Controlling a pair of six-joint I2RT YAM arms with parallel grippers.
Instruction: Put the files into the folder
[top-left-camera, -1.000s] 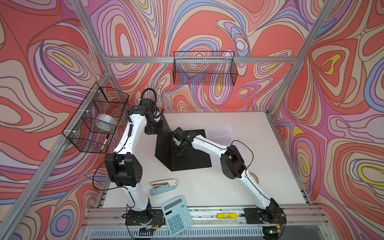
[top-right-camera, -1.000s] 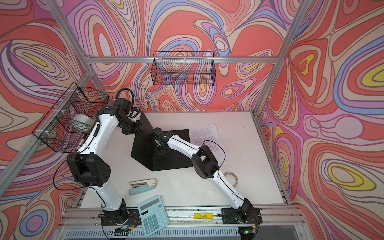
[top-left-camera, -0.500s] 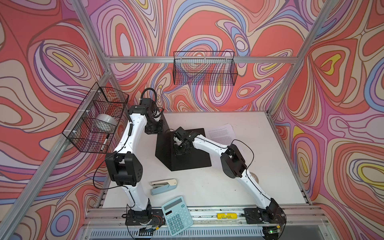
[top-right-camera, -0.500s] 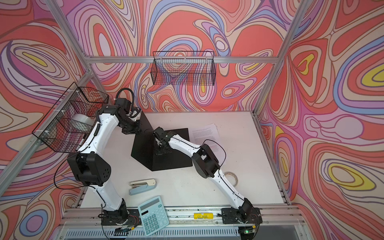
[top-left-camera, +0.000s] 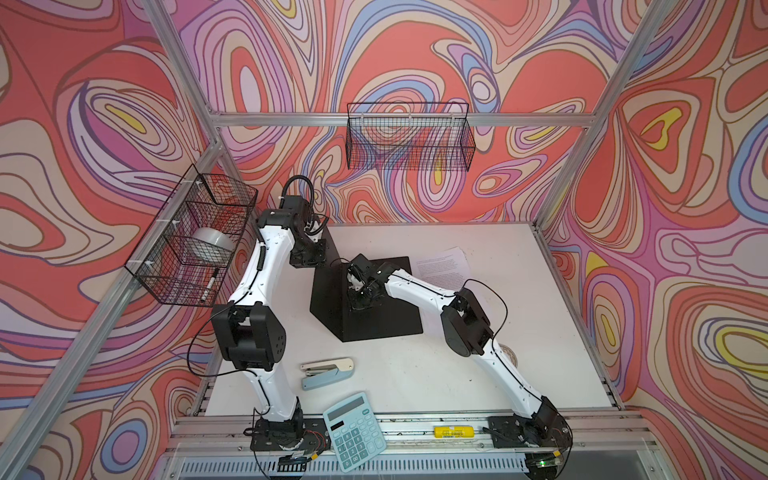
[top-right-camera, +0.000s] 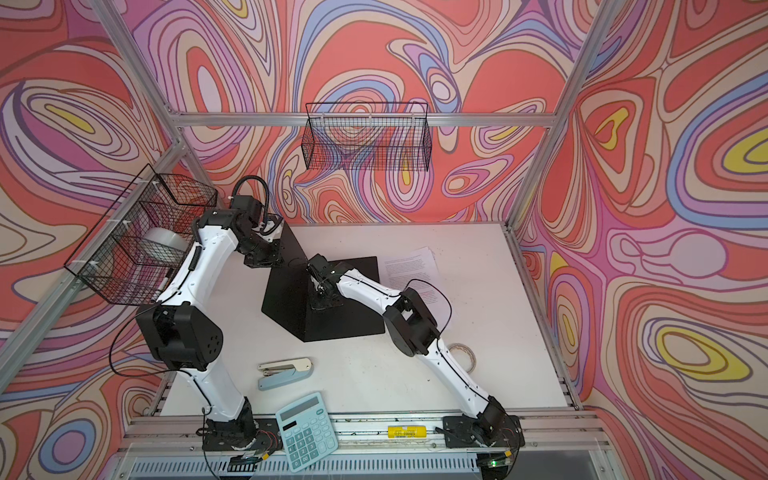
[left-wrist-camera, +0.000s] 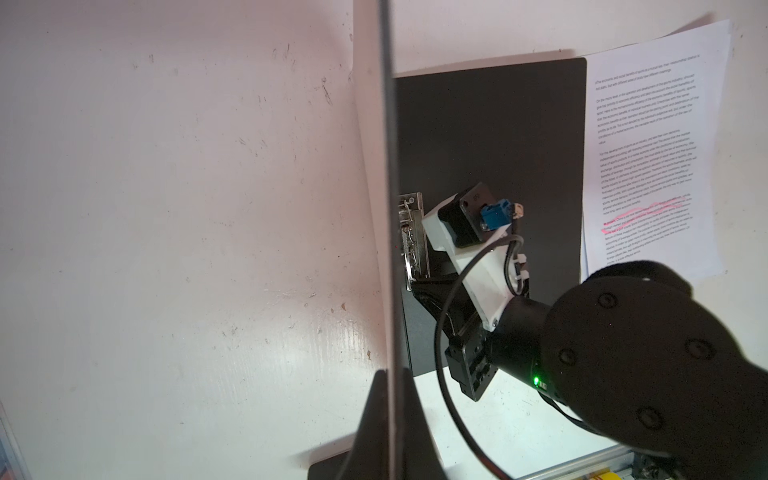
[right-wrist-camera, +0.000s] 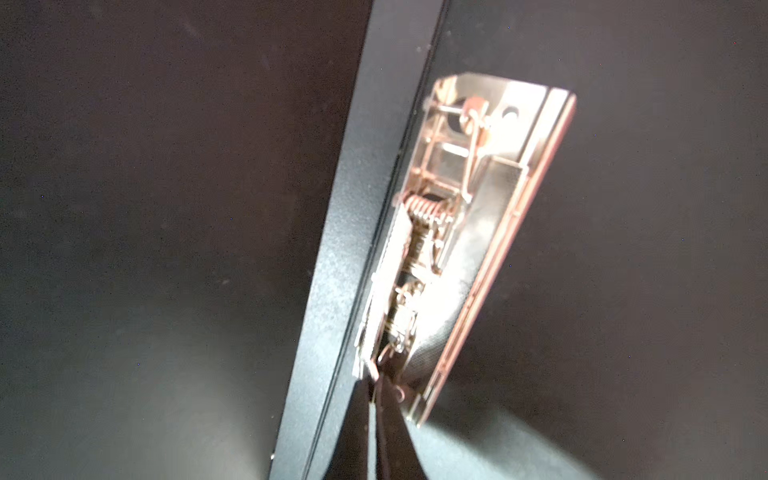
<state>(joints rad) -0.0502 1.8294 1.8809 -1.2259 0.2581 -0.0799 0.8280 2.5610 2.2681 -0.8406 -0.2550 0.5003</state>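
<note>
**Q:** What is found nearest the front of the table (top-left-camera: 457, 390)?

**A:** A calculator (top-left-camera: 354, 432) is laid across the front rail, between the two arm bases. A stapler (top-left-camera: 328, 373) is placed just beyond it. A ring of tape (top-right-camera: 469, 357) is seen on the table, partly hidden by the right arm.

**Q:** Where is the folder located?

**A:** The folder (top-left-camera: 386, 320) is set at mid-table, opened, with its black inside exposed. One cover is laid flat. The raised cover (top-left-camera: 328, 295) is stood steeply on the left side.

**Q:** How are the grippers engaged?

**A:** The left gripper (left-wrist-camera: 391, 399) is clamped on an edge of the raised cover, which is seen edge-on between its fingers. The right gripper (right-wrist-camera: 376, 395) is closed, its tips pressed together at the end of the metal clip (right-wrist-camera: 453, 232) by the spine. Whether any part of the clip is pinched cannot be told.

**Q:** Where are the files?

**A:** The files (top-left-camera: 442, 270) are laid flat on the table at the far right corner of the flat cover, outside the folder. Printed text and one pink-marked line are shown in the left wrist view. Whether their edge is tucked under the cover cannot be told.

**Q:** What is mounted farthest back?

**A:** A side basket (top-left-camera: 191, 241) is hung on the left wall, with a silver tape roll (top-left-camera: 210, 245) and a marker (top-left-camera: 210, 284) inside. A rear basket (top-left-camera: 409, 137) is hung on the back wall.
</note>
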